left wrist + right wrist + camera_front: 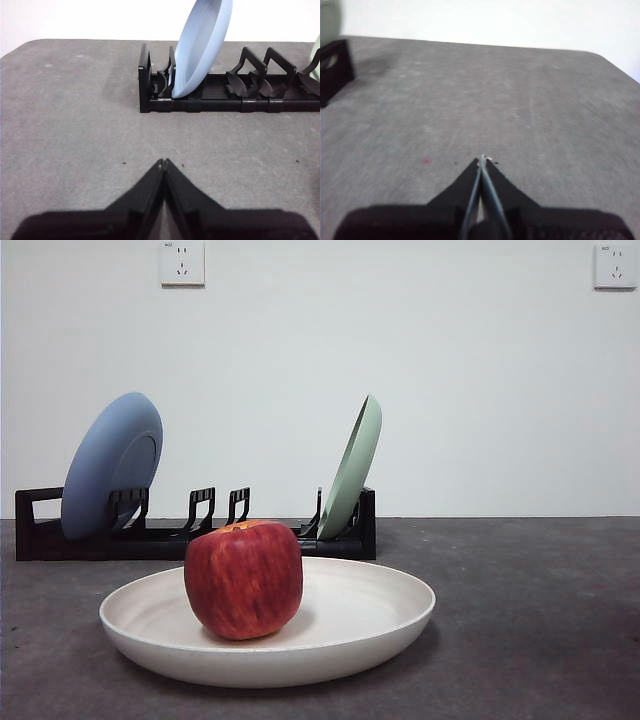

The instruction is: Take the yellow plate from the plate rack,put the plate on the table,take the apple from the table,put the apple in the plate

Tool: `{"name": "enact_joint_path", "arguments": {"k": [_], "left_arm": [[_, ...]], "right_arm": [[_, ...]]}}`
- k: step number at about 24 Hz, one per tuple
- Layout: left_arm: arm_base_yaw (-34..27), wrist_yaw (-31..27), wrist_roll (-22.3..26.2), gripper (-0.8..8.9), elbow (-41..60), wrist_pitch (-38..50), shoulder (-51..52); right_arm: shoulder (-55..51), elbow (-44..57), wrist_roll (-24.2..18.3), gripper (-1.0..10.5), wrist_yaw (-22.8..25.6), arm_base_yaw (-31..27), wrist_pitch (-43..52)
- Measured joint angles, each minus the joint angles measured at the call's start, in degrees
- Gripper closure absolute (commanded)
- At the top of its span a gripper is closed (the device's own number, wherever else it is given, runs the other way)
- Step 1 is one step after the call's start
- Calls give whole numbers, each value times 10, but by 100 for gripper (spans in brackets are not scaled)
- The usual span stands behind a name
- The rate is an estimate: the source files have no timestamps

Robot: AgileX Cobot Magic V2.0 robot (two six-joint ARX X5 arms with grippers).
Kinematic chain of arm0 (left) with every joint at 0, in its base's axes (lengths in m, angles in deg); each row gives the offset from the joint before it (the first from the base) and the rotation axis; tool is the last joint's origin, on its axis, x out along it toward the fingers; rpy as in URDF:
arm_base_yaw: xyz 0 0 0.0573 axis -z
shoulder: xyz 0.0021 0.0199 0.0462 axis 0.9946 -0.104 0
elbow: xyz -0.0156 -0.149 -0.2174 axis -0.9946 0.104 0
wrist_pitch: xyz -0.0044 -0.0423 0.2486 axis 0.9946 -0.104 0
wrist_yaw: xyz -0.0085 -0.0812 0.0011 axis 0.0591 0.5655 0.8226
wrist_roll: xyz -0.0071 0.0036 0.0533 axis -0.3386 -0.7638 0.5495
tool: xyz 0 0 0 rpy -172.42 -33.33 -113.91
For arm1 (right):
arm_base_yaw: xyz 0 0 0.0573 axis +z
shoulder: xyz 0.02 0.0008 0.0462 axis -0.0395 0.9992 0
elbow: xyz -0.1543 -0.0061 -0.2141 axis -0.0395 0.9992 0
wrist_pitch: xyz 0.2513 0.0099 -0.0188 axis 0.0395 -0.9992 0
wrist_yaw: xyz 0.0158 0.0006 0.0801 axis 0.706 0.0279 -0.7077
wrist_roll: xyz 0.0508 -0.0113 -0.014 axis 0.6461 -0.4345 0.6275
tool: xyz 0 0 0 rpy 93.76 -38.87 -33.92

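Observation:
The yellow plate point(340, 635), cream and shallow, lies flat on the table point(540, 620) in the front view. The red apple point(243, 579) stands upright in the plate, left of its middle. Behind them the black plate rack point(200, 535) holds a blue plate point(110, 465) at its left end and a pale green plate point(352, 468) at its right end. My left gripper point(163, 162) is shut and empty over bare table in front of the rack point(230, 97). My right gripper point(482, 159) is shut and empty over bare table. Neither arm appears in the front view.
The rack's middle slots point(220, 508) stand vacant. A white wall with two sockets point(182, 262) rises behind the table. One end of the rack point(334, 70) shows at the edge of the right wrist view.

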Motion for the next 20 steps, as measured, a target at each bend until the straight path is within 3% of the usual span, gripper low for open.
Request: {"name": "enact_joint_path", "arguments": {"k": [6,20], "left_arm": [[0,0,0,814,0,0,0],[0,0,0,814,0,0,0]], "right_arm": [[0,0,37,946,6,0,1],[0,0,43,946,6,0,1]]}}
